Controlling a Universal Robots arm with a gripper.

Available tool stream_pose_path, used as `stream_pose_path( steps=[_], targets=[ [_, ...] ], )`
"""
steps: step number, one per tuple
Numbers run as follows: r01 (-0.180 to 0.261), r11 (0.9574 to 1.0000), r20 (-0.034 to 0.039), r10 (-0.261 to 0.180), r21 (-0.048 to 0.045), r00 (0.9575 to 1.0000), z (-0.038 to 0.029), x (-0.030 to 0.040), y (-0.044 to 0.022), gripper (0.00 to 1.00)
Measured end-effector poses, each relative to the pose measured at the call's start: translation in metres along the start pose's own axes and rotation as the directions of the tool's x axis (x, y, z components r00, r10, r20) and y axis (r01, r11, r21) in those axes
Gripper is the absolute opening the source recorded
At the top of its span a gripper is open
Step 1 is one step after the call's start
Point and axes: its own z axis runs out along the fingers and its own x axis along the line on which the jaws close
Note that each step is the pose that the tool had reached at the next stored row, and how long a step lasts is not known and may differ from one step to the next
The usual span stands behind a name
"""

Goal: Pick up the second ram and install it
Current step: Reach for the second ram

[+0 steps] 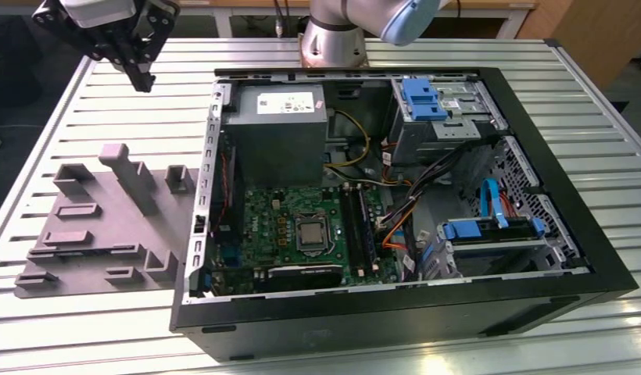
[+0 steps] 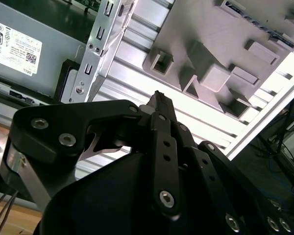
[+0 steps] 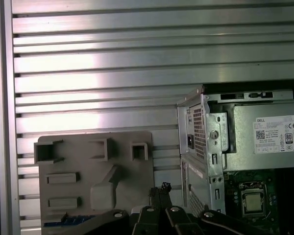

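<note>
Claw [image 1: 143, 76] hanging high above the table's [image 1: 112, 117] far corner on the exterior view's left, its fingers pressed together and apparently holding nothing, judging by both wrist views. Your second ram [image 1: 80, 251] looks to be the thin dark strip standing edgewise in the grey tray [image 1: 86, 269], toward the tray end farthest from the claw. Expect it to be light, stiff and fragile. Pinch its long flat faces at mid-length, keeping off the contacts. The tray's raised blocks [image 1: 76, 211] crowd it closely, and the open computer case [image 1: 404, 312] stands just beside the tray. Above the slats you have open room.
</note>
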Motion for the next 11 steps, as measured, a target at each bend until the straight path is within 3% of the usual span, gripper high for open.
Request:
stream_pose_path(
  steps=[11],
  targets=[
    [0.000, 1.0000, 0.0001, 0.000, -0.0001, 1.0000, -0.0001, 0.0096, -0.0009, 0.11]
  ],
)
